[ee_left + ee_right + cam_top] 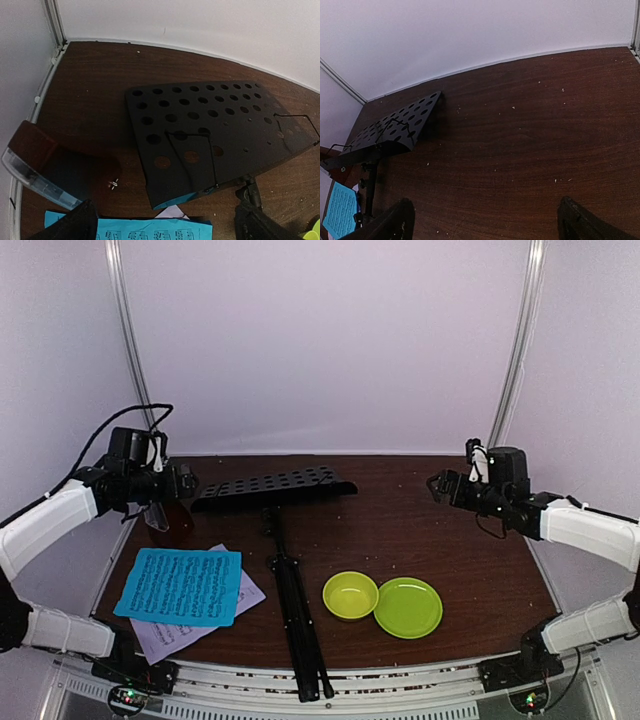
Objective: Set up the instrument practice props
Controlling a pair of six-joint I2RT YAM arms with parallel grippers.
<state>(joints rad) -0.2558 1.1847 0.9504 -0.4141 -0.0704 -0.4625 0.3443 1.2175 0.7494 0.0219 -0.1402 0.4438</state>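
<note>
**Music stand lies flat, both pincers wide open and empty**

The dark brown wooden bench (430,540) carries everything. Across its middle the black tripod music stand (293,610) lies down: the folded legs point to the near edge, and the pole runs away from the arms to the perforated desk (272,486), which rests at the far left-centre with its wire page-holders folded against it.

At the near left the blue sheet of music (180,586) lies on the pale lilac-white sheet (165,637), covering most of it; the pale sheet's edges show on the near and right sides. Both sheets are left of the stand's pole.

Right of the pole sits the green plate (410,608), and the yellow-green bowl (350,595) touches its left rim.

The small brown wooden metronome (37,167), with its clear cover, lies tilted at the bench's left edge, near the desk's left end but apart from it.

The left pincer (186,483) hovers above the metronome and the desk's left end, fingers spread wide, gripping nothing. The right pincer (436,486) hangs over the bare far right of the bench, equally wide, also gripping nothing.
</note>
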